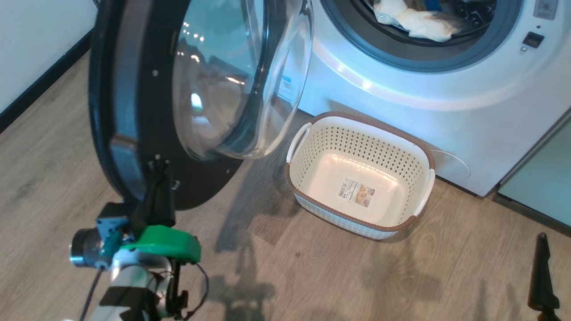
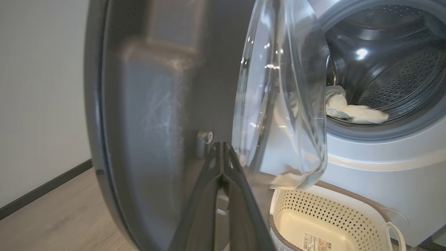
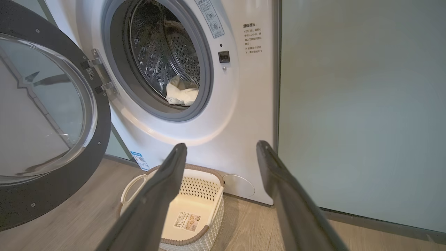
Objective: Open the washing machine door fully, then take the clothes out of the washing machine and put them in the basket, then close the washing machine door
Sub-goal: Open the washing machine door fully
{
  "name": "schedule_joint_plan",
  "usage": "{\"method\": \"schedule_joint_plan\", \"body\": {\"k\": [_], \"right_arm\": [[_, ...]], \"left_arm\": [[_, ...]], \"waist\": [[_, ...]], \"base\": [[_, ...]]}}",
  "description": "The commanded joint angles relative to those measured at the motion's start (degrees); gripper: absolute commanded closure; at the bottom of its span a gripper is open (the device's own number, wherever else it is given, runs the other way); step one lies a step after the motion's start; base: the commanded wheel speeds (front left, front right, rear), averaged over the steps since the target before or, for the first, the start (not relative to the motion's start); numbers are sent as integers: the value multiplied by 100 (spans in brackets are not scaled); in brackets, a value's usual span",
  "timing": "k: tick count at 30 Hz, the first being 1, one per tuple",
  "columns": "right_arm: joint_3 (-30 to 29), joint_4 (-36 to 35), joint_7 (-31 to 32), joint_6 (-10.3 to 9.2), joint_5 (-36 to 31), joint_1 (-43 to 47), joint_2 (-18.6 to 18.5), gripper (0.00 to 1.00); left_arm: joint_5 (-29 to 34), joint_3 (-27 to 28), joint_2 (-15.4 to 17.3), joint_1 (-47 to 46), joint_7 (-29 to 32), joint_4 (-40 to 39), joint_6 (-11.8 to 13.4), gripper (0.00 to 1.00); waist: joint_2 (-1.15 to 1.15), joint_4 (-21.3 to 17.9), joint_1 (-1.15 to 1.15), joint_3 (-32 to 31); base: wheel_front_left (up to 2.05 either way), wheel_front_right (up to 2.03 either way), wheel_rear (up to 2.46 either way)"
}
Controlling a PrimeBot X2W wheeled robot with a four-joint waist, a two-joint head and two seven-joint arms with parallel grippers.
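Note:
The washing machine door (image 1: 129, 111) stands swung out to the left, its glass bowl facing the white washing machine (image 1: 446, 125). My left gripper (image 1: 158, 164) is shut with nothing in it, its tips against the door's dark inner face (image 2: 156, 104) just below the glass, as the left wrist view shows (image 2: 220, 144). Pale cream clothes (image 1: 419, 20) lie at the drum's front lip (image 3: 181, 92). The cream basket (image 1: 332, 147) sits on the floor below the porthole, nothing in it but its label. My right gripper (image 3: 221, 144) hangs open to the right of the basket (image 3: 200, 188), away from the machine.
A pale green panel (image 3: 362, 104) adjoins the machine on its right. A white wall with dark skirting (image 1: 26, 53) runs along the left behind the door. Wooden floor (image 1: 312, 276) spreads in front of the basket. One right finger (image 1: 541, 276) shows at the lower right.

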Motion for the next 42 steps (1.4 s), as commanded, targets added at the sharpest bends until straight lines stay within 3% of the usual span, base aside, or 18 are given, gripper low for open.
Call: {"method": "schedule_joint_plan", "body": {"k": [1,23,42], "right_arm": [[102,-159,-30,-16,-68,-51,-103,0],[12,-223,-30,-16,-354,-42,-103,0],[-38,-237,-30,-16,-490,-121,-180,0]], "left_arm": [[-60,401,181,-276,-58,-45,44,100],[653,2053,-202,-963,-78,657,-719,100],[1096,3118,-215,-1705,-78,1779,-1203,100]], "waist": [[0,3,0,8],[0,83,0,291],[0,-40,0,637]], "base": [[0,0,0],[0,0,0],[0,0,0]]}}
